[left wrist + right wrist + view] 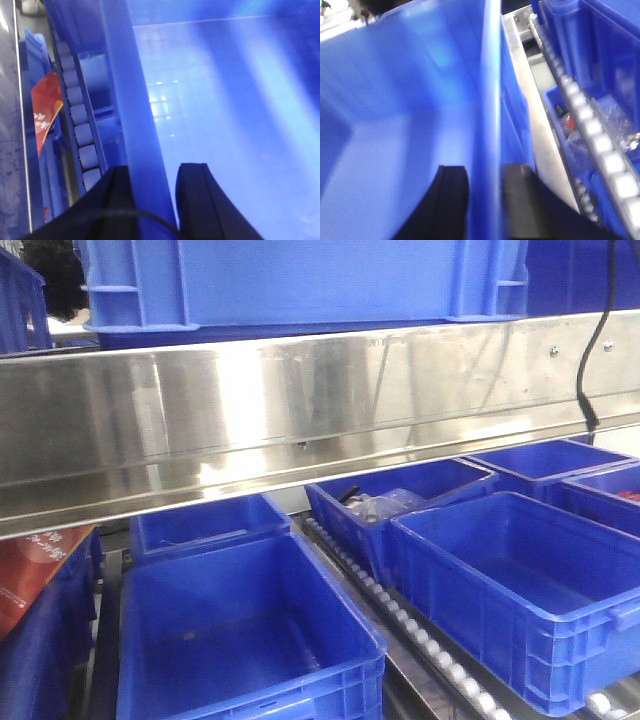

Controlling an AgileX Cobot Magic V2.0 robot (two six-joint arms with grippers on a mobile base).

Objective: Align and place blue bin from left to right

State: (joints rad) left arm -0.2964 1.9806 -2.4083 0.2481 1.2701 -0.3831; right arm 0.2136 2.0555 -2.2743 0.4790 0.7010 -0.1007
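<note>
Gripping the blue bin (pixel 300 280) by opposite walls, we are clamping our left pincer (pixel 152 200) and right pincer (pixel 485 200) over its rim, holding it above the steel rail (pixel 300 410) and lower crates (pixel 240 640).

The left gripper (pixel 154 200) has two matte black, blocky plastic fingers (pixel 200 200) with a thin dark cable crossing their base; the right gripper (pixel 485 200) looks alike.

Bright blue bin (pixel 300 285), silvery steel rail (pixel 300 410), red card (pixel 46 112), white rollers (pixel 600 145).
</note>
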